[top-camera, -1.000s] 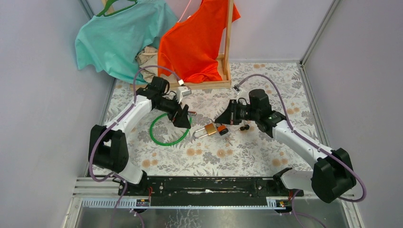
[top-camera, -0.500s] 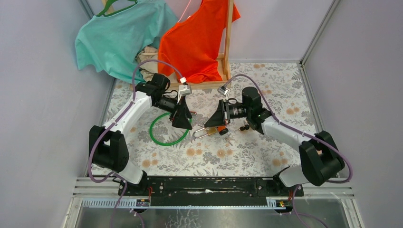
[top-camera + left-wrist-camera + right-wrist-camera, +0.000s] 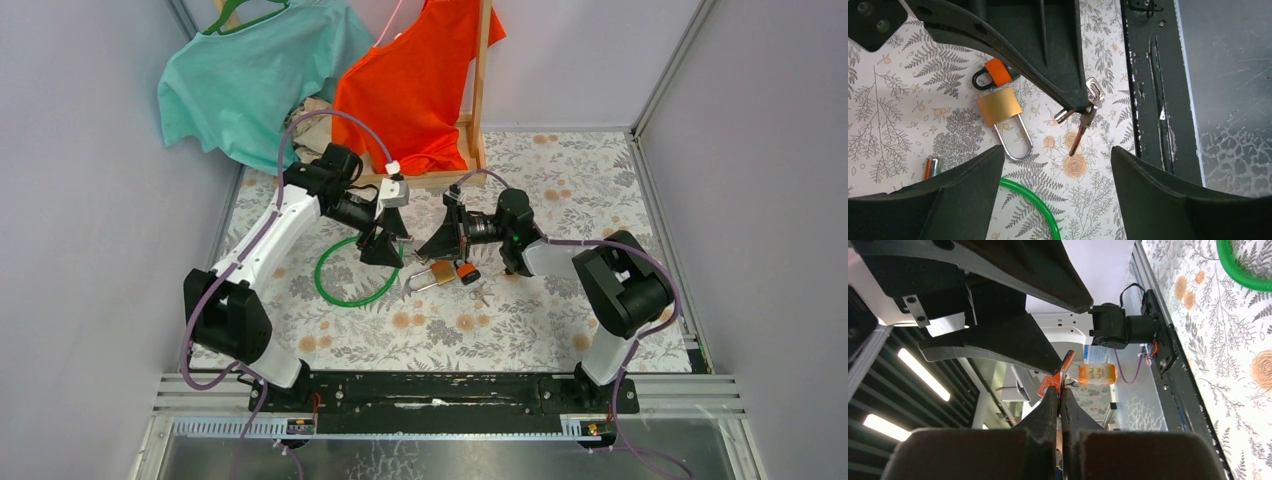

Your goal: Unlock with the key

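Padlock: the brass padlock (image 3: 999,106) lies flat on the table (image 3: 520,320), about in the middle between the two arms. Its shackle (image 3: 1016,145) sits in the body and points toward the left arm's camera.
Orange and black piece: an orange and black piece (image 3: 993,76) lies against the end of the padlock body that is away from the shackle. Whether it goes into the lock cannot be told.
Keys: the silver keys (image 3: 1082,122) on their ring lie on the table just beside the padlock, on the side of the arm bases.
Right gripper: the right gripper (image 3: 1058,390) hangs above the padlock and the keys. Its fingers are pressed together, and a thin orange strip (image 3: 1068,360) shows at the tips. What this strip is cannot be told. In the left wrist view, one black finger (image 3: 1068,85) overlaps the key ring.
Left gripper: the left gripper (image 3: 1057,152) is spread wide and has nothing in it. It is above the table, near the shackle end.
Green ring: a green ring (image 3: 1028,190) lies on the table near the shackle, not touching it.
Small part: a small orange and silver part (image 3: 929,167) lies apart from the padlock.
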